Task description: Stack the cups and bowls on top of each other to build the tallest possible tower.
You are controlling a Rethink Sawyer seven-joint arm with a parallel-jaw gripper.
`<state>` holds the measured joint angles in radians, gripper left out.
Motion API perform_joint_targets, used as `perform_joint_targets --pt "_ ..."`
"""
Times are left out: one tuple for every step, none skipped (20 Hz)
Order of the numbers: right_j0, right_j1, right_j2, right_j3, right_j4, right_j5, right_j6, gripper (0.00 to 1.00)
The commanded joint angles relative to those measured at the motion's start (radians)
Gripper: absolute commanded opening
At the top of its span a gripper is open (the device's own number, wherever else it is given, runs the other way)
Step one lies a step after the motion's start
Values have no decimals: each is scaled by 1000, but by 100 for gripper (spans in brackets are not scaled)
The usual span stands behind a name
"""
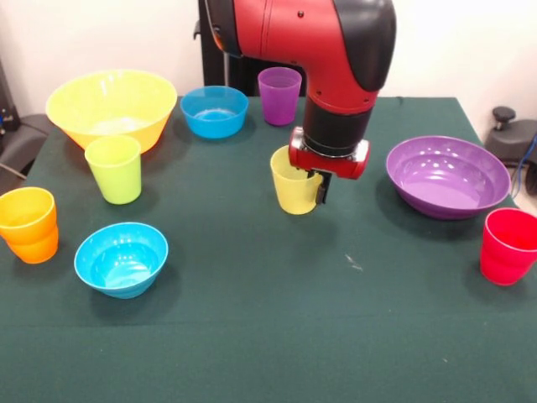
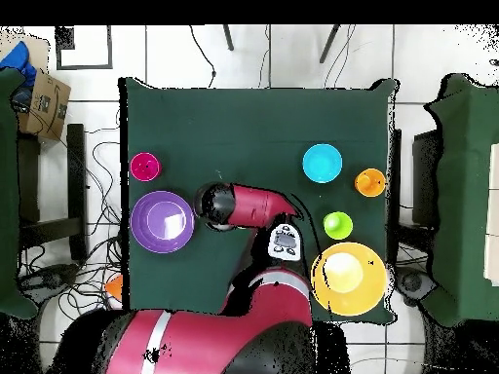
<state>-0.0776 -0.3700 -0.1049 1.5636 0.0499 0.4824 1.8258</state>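
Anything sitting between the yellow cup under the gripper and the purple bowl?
No. In the front view only bare green table separates the yellow cup from the purple bowl.

The arm [image 1: 327, 50] is glossy red with black sections. Its thick upper casing is red with a rounded black cap at the elbow and small dark screw holes in the shell. Below it sits a black cylindrical wrist, then a red ring with a pale grey edge and small silver bolts. A short black finger [image 1: 321, 190] hangs under the ring. From above, the base [image 2: 185, 351] is broad, red and black, with a white stripe.
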Motion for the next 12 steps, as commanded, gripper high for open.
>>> perform_joint_targets --pt "-9 80 84 -169 8 61 68 0" --pt "-6 79 83 -175 8 68 72 0" --pt "-2 83 83 -187 9 79 76 0" --pt "1 86 82 -196 10 90 80 0" --pt "5 90 80 -208 10 100 84 0" --pt "10 95 78 -219 11 110 88 0" --pt "13 98 77 -228 11 114 91 0" --pt "17 101 76 -237 11 119 95 0" --pt "18 101 77 -242 11 124 95 0" --pt "18 102 78 -247 12 129 96 0" --pt "20 102 78 -251 12 136 98 0" --pt "22 97 78 -248 13 141 101 0"
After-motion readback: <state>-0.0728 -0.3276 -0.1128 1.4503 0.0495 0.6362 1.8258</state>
